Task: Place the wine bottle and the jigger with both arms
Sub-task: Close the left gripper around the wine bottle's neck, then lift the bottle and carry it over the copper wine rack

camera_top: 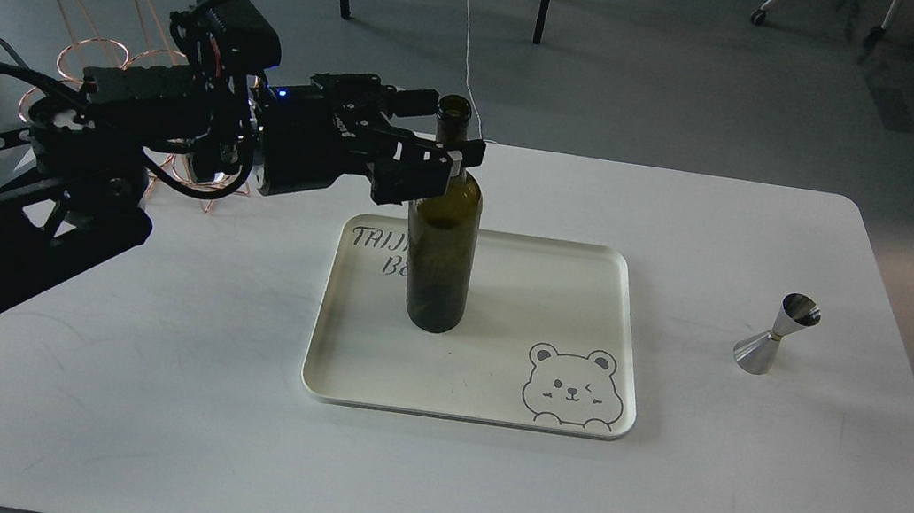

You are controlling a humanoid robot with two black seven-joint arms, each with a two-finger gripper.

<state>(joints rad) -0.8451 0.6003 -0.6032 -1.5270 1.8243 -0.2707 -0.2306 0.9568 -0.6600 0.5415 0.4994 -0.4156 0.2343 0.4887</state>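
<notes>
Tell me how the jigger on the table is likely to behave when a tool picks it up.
The jigger looks like polished steel, so it is probably rigid but slippery. It stands upright on its wider cone on the table, right of the tray; its narrow waist may let it tip if nudged high. Being small and hollow, it is likely light.

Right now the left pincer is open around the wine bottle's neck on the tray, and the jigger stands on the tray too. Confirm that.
Not quite. The head view shows the jigger standing on the bare table, right of the tray, not on it. The left pincer is indeed open around the wine bottle's neck on the tray.
</notes>
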